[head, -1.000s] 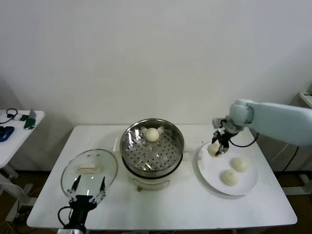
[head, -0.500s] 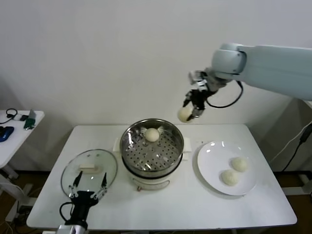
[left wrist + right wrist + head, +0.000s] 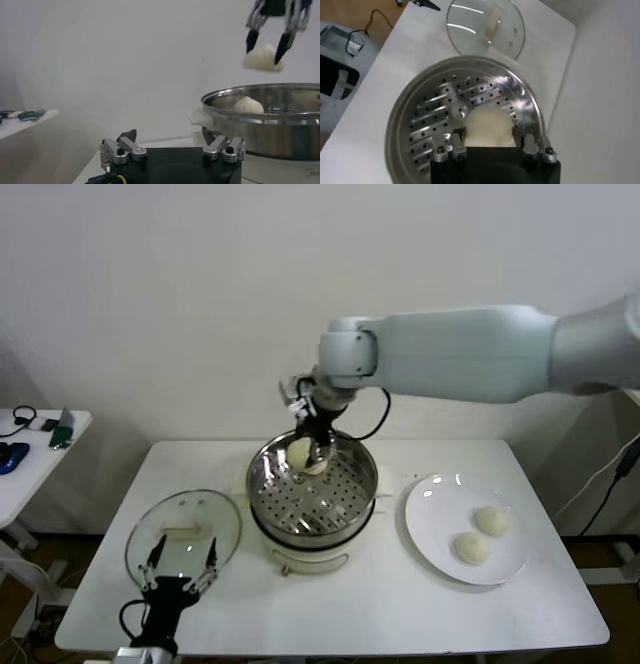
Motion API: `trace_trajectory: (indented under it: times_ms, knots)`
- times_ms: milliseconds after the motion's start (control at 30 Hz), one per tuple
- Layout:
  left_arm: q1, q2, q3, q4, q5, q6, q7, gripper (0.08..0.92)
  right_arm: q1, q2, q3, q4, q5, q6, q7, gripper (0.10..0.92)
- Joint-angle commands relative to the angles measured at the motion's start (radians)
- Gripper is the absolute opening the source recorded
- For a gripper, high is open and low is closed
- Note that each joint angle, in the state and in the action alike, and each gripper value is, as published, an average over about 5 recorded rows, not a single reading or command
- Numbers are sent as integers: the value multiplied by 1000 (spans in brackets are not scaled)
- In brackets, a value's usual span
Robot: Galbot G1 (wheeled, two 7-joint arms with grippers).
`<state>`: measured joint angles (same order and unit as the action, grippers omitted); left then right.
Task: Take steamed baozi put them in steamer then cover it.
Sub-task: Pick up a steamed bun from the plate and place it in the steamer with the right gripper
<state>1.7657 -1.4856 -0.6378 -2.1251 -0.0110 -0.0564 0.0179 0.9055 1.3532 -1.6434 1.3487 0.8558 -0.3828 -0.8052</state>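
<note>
A steamed bun [image 3: 299, 452] hangs just below the middle of the frame in the head view, pinched between the fingers of the right gripper [image 3: 306, 452], which reaches in from the upper right on a long pale arm. It is held over the inside of the steamer [image 3: 357, 502], a shiny steel pot at the centre of the white table [image 3: 400, 609], probably so it can be lowered onto the perforated tray inside. One bun [image 3: 248, 104] already sits on that tray, near the back, so the carried one likely needs a free spot beside it. Two more buns [image 3: 481, 534] wait on a white plate [image 3: 430, 529] to the right of the pot, within this arm's reach. The glass lid [image 3: 183, 535] lies flat on the table at lower left, handle up, kept off the pot while it fills. The left gripper [image 3: 180, 569] hovers at the lid's near edge with its claw spread wide, holding nothing, seemingly placed to pick the lid up last.
</note>
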Motion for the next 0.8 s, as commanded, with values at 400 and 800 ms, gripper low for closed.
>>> trace_trajectory:
  times_ms: [400,800]
  knots:
    - [1,-2,-3,-1,-4,0,-1,823,-274,211,13,-267,-120,-24,51,653]
    - [3,-5,-2,-8,1,6,1,823,-275,181,33,-229,-131,-28,47,772]
